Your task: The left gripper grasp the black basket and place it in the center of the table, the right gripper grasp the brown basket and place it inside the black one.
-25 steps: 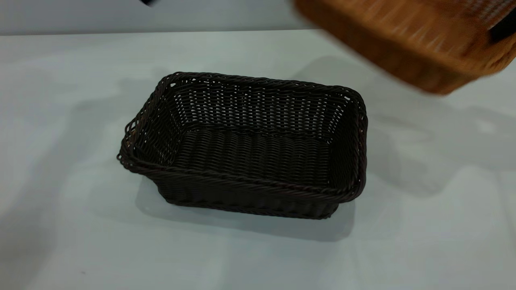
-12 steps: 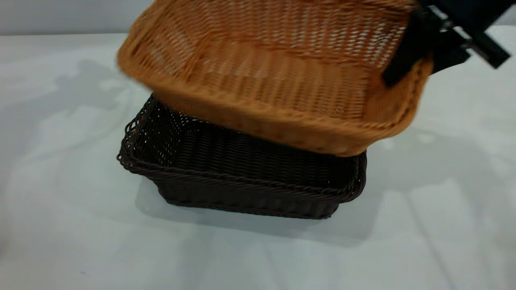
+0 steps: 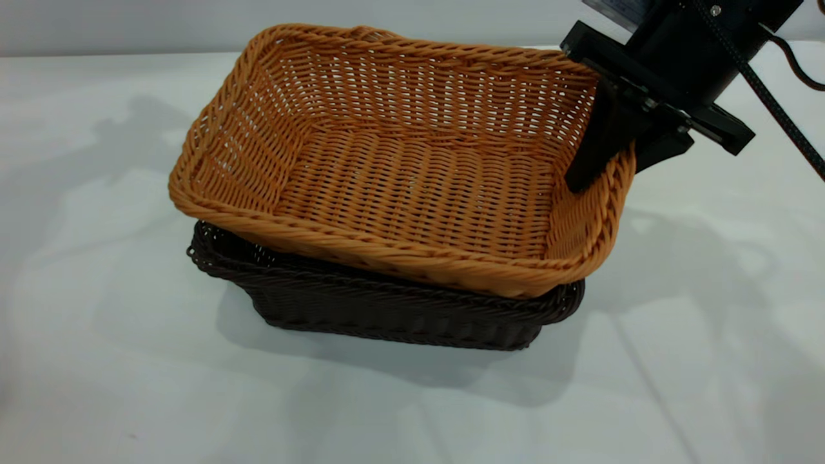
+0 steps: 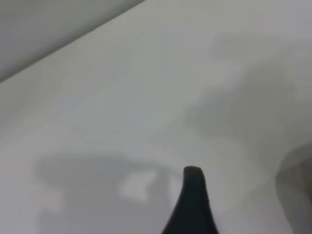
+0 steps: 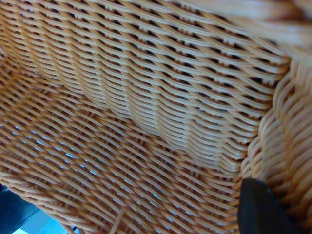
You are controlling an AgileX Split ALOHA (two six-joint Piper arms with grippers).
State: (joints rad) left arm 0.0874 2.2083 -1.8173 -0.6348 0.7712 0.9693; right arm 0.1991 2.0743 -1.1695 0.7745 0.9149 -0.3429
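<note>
Brown basket [image 3: 399, 161] swung over and dropped partway into black basket [image 3: 387, 309]; my right gripper [image 3: 615, 154] fingers clamp its rim, release left.

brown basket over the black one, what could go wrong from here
1. The brown basket sits tilted, its left end still above the black basket rim; released now, it may rest skewed rather than nested.
2. The right hand grips only the right-end rim, so the basket could pivot or slip.
3. Pushing down while misaligned could shove the black basket across the table.
</note>
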